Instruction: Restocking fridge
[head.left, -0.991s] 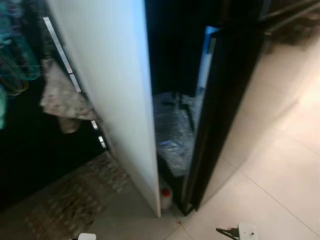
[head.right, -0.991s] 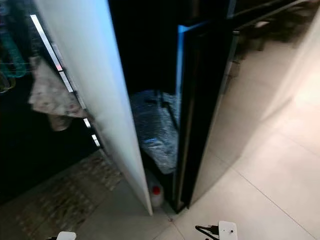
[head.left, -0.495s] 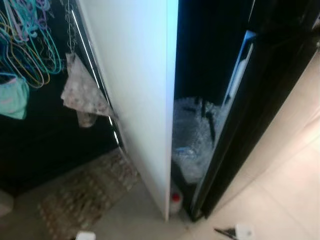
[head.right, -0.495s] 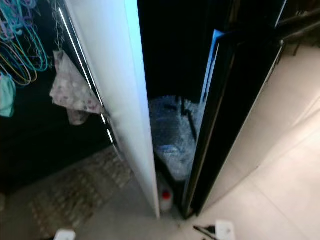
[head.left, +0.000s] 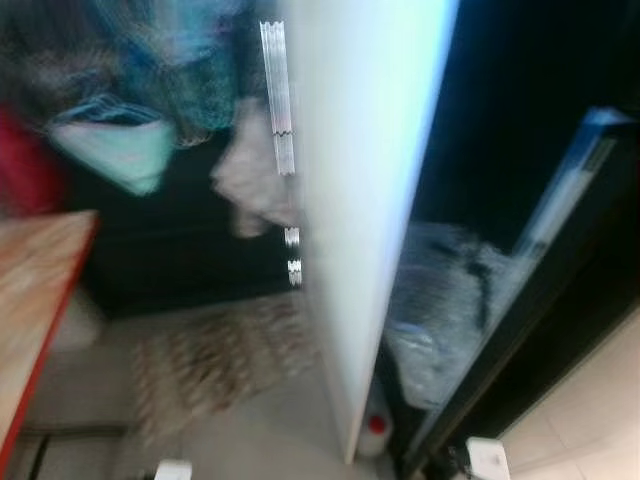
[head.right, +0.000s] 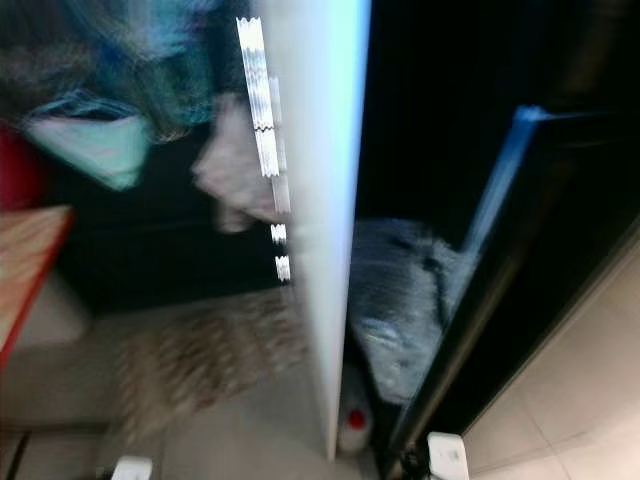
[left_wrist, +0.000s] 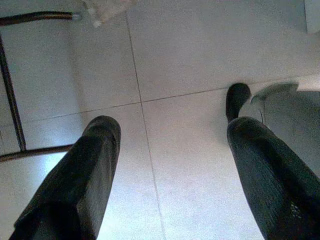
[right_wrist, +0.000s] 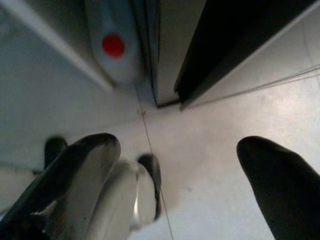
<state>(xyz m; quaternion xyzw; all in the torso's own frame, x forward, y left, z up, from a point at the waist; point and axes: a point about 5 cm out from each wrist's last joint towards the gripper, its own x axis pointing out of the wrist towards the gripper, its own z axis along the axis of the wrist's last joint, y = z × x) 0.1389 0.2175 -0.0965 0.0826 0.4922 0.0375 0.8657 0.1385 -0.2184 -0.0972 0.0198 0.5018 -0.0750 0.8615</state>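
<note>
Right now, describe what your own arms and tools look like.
Each tool has two long, black, rounded fingers with a faintly textured surface: the left tool over pale floor tiles, the right tool above the tiles near a red-capped bottle. In the head views, small white blocks mark the arms' ends.

In the blurred head views, a white panel (head.left: 365, 220) fills the centre and a dark fridge door (head.left: 545, 300) slants at right. The narrow gap between them is blocked by a crinkled bag (head.left: 440, 300) and, at the bottom, a red-capped bottle (head.left: 375, 430). A rug (head.left: 215, 360) and marble-patterned table edge (head.left: 40, 300) occupy the left; pale floor (head.right: 560, 400) lies open at lower right.
</note>
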